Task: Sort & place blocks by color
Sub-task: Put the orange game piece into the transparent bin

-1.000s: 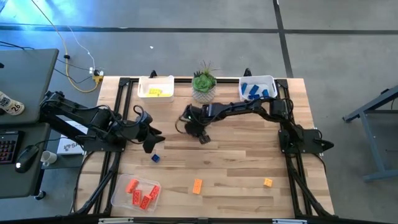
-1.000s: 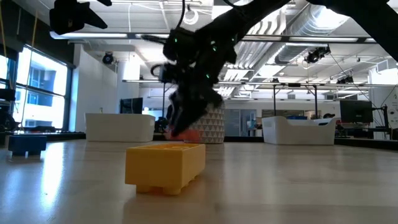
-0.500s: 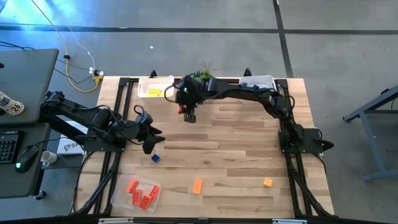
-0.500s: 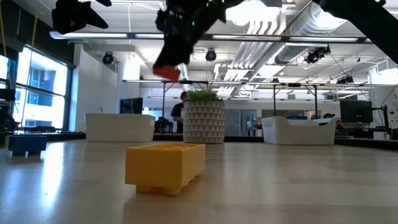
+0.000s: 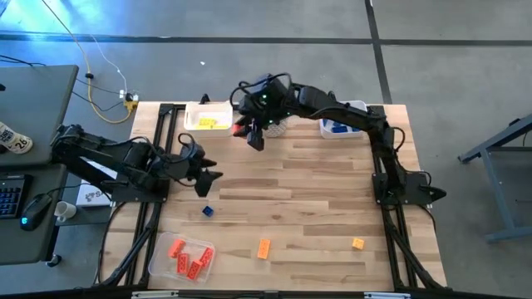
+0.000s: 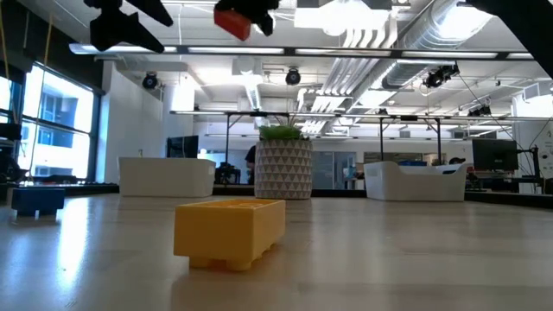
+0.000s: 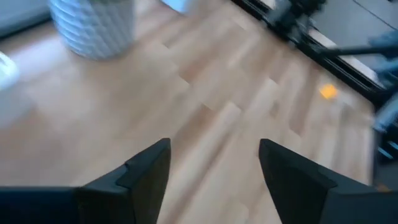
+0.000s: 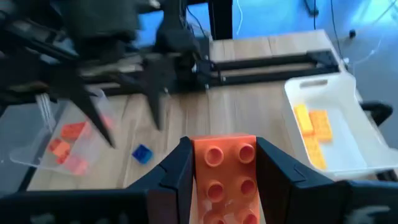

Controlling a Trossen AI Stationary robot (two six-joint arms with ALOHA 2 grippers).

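My right gripper (image 5: 253,139) hangs high over the far middle of the table, shut on a red-orange block (image 8: 225,171), which the low view shows near the picture's top (image 6: 233,22). My left gripper (image 5: 208,177) stands open over the table's left part with nothing between its fingers (image 7: 214,168). A blue block (image 5: 208,211), an orange block (image 5: 263,247) and a yellow-orange block (image 5: 357,243) rest flat on the table. My right gripper pinches the red-orange block by its two long sides (image 8: 198,174) between its two fingers, which lie along it. The studded top faces the wrist camera. The block is lifted clear, high above the table.
A tray of red blocks (image 5: 158,264) sits at the near left, a tray of yellow ones (image 5: 189,112) at the far left, and a tray of blue ones (image 5: 359,108) at the far right. A potted plant (image 6: 283,168) stands between the far trays, under my right arm.
My right gripper has risen steeply from the table's middle with the red-orange block and gone toward the far left. The block, low over the table a second ago, is now carried high above it.
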